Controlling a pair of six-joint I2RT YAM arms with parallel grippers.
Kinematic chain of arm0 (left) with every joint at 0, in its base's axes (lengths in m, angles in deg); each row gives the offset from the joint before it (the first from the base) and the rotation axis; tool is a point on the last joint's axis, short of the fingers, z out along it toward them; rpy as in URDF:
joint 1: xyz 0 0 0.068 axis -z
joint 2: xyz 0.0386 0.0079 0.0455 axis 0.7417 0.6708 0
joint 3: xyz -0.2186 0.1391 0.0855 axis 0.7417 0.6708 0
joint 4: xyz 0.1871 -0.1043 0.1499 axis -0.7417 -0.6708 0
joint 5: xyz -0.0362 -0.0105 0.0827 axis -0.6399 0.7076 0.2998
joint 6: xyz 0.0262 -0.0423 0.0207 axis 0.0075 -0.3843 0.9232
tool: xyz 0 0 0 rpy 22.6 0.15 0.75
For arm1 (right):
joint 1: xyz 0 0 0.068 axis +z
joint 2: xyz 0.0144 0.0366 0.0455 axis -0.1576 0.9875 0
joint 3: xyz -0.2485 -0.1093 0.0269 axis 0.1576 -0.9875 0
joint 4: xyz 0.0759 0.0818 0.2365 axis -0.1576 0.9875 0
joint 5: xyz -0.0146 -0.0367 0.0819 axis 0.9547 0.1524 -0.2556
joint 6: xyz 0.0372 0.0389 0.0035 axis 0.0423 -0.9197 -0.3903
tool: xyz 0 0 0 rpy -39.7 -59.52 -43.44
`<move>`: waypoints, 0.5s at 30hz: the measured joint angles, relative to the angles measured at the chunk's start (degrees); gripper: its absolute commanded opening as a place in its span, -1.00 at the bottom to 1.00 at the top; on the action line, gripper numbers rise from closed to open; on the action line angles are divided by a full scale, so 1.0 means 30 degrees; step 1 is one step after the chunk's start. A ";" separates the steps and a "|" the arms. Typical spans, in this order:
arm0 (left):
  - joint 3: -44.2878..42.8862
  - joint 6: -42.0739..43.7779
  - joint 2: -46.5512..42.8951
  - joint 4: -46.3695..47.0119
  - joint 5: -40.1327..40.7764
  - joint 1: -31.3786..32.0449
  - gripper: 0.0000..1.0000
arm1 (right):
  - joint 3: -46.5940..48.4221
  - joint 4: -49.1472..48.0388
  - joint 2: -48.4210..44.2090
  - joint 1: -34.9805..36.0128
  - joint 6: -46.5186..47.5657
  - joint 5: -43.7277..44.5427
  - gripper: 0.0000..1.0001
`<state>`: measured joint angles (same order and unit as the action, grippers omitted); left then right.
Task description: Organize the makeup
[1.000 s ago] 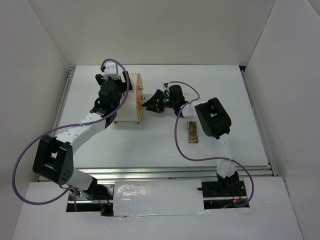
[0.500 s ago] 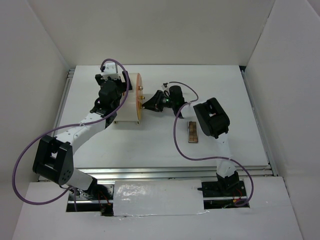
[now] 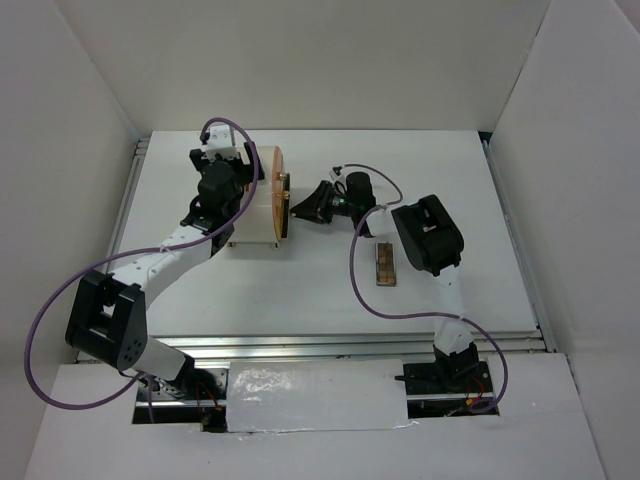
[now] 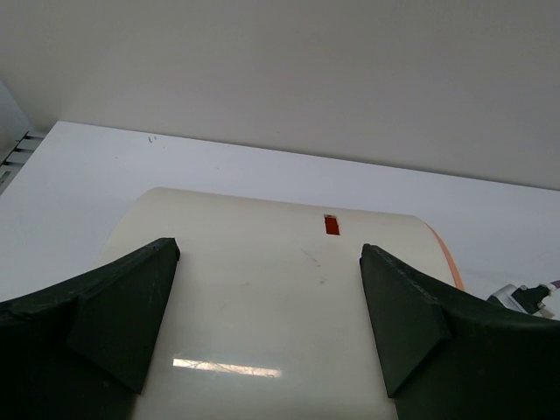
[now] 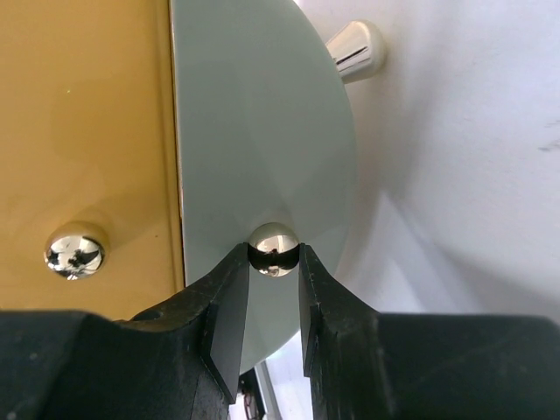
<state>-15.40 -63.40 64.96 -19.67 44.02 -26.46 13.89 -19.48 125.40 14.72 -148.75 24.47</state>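
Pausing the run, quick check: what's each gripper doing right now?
Left gripper: open, fingers spread over the top of the cream box.
Right gripper: closed on the box's small silver knob.

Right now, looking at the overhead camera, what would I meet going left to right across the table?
The cream box → its orange front → the right pincer, shut on a knob → the brown eyeshadow palette.

We see, lower centre, a mirror-polished metal knob [image 5: 273, 248] | cream box [image 4: 262, 306] smooth, faintly glossy | table [image 3: 300, 290] matt white
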 measured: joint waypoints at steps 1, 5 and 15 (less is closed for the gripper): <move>0.0000 -0.0029 0.0015 0.0015 0.0044 0.0000 0.99 | -0.0007 0.0138 -0.0051 -0.0124 0.0109 -0.0087 -0.48; 0.0000 -0.0124 0.0022 0.0044 0.0153 0.0000 0.99 | -0.0182 0.0561 -0.0328 -0.0503 0.0612 -0.0350 -0.47; 0.0000 -0.0379 0.0022 0.0109 0.0284 0.0000 0.99 | -0.1260 0.1348 -0.1348 -0.1537 0.1552 -0.0699 -0.47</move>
<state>-15.40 -64.54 65.02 -19.34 44.87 -26.46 10.11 -15.44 121.36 10.11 -144.10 22.38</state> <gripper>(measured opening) 0.993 0.328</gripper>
